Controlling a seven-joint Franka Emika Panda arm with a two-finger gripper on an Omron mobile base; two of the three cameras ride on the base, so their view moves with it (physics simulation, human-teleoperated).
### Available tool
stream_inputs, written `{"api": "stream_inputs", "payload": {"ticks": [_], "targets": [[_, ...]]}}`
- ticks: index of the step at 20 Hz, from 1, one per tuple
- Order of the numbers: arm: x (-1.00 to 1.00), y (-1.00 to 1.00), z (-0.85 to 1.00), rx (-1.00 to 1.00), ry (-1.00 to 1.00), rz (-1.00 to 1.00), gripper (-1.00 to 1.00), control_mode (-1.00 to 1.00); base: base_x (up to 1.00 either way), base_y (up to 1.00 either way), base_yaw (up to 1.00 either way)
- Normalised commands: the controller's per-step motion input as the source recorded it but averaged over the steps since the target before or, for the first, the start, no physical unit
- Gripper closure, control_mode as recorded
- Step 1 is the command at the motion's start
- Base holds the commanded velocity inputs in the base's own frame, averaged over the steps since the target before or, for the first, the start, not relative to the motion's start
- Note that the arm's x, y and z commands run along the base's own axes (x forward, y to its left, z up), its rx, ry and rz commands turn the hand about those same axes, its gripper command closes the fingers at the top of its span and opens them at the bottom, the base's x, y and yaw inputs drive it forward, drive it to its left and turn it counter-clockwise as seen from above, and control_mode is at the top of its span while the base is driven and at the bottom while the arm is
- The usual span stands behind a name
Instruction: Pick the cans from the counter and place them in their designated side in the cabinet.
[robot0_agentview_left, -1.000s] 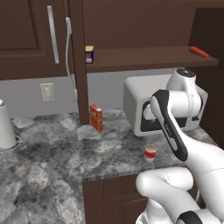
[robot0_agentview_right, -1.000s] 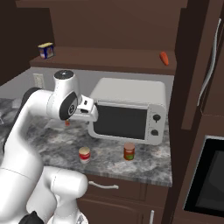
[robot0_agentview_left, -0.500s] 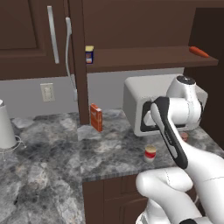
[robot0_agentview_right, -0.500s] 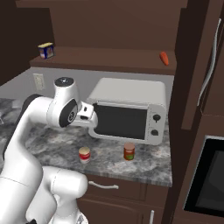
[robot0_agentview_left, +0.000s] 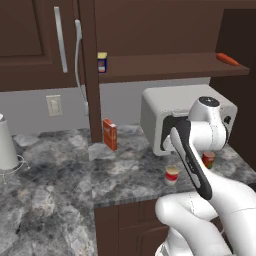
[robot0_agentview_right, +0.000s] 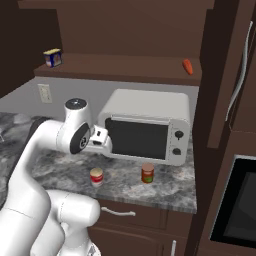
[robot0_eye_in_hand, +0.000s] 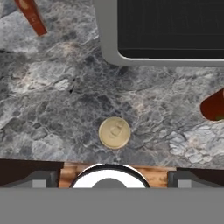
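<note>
Red/cream can (robot0_eye_in_hand: 114, 132) on counter (robot0_eye_in_hand: 52, 87): rigid, light, prob slick; grab mid-sides. Gripper (robot0_eye_in_hand: 108, 175) w/ jaws wide apart, above it.

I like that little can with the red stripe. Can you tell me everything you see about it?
The can is a small upright cylinder, cream-white with a red band around its middle and a round gold lid with a pull tab, looking like metal. It stands on the grey marbled counter, near the front edge, in front of the microwave and apart from it. A second, orange-red can stands beside it, not touching. Nothing holds it; seen from the hand's camera, it lies straight below.
</note>
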Motion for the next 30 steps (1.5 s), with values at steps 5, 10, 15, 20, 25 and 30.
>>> {"api": "stream_inputs", "payload": {"ticks": [5, 10, 15, 20, 25, 30], "targets": [[0.0, -0.03, -0.27, 0.0, 0.0, 0.0, -1.0, -1.0, 0.0, 0.0, 0.0], [0.0, 0.0, -0.27, 0.0, 0.02, 0.0, -1.0, -1.0, 0.0, 0.0, 0.0], [0.05, 0.0, -0.17, 0.01, 0.1, 0.0, -1.0, -1.0, 0.0, 0.0, 0.0], [0.06, 0.0, -0.04, 0.0, 0.05, 0.0, -1.0, -1.0, 0.0, 0.0, 0.0], [0.1, 0.0, 0.0, 0.0, 0.04, 0.0, -1.0, -1.0, 0.0, 0.0, 0.0], [0.1, 0.0, -0.06, 0.0, 0.06, 0.0, -1.0, -1.0, 0.0, 0.0, 0.0]]}}
